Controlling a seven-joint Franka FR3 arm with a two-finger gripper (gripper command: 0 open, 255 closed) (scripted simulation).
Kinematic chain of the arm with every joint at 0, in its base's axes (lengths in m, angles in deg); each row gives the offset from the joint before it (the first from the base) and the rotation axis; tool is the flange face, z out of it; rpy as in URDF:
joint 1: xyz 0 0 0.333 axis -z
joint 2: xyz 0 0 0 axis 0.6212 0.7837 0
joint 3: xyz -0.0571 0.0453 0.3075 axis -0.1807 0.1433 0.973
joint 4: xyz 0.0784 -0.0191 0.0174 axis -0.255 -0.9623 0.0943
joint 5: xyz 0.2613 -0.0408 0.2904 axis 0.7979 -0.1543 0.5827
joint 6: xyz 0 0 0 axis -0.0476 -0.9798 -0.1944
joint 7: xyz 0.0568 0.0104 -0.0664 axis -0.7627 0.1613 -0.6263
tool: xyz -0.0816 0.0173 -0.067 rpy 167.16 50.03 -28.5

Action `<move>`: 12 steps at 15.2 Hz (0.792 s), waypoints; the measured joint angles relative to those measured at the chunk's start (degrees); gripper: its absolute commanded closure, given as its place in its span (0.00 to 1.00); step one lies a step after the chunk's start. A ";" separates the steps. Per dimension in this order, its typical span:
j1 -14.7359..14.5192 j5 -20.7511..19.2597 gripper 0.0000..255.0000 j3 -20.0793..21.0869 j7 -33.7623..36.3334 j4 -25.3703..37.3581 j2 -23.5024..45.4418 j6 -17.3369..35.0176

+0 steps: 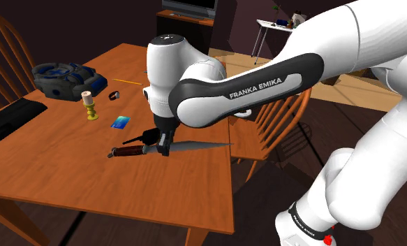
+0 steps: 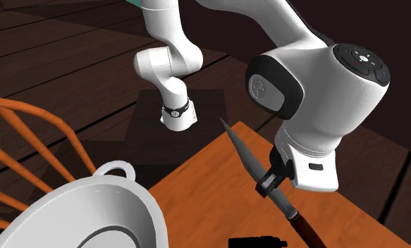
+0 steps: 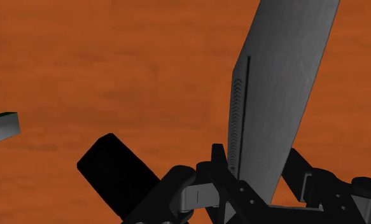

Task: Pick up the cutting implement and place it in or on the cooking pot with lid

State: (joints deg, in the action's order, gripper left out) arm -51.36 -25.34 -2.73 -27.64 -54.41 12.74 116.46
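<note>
A knife [image 1: 195,147] with a long grey blade, a grey metal collar and a brown handle [image 1: 125,151] hangs level just above the wooden table [image 1: 69,175], blade pointing to the shoulder view's right. My gripper [image 1: 165,145] is shut on it by the collar. The second exterior view shows the gripper [image 2: 271,180] clasping the knife [image 2: 242,151], whose tip points toward the stand. The wrist view has the blade [image 3: 279,83] clamped in the gripper [image 3: 257,177]. A dark blue-grey object is at the table's far left. In the second exterior view the pot [image 2: 91,208] looks white, with a loop handle.
A candlestick [image 1: 90,105], a small black item [image 1: 114,95], a blue-green card [image 1: 120,123] and a yellow stick [image 1: 128,82] lie between the dark blue-grey object and the knife. A flat black object [image 1: 10,119] sits at the left edge. Wooden chairs [image 1: 278,119] flank the table.
</note>
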 measured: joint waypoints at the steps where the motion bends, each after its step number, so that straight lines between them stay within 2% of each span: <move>1: 0.00 0.08 1.00 0.00 -0.10 0.55 -0.13 -0.67; 12: 0.04 1.26 1.00 -0.11 -1.30 6.77 -2.37 -8.92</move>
State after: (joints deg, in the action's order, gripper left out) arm -51.32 -24.08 -2.84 -28.94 -47.64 10.37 107.54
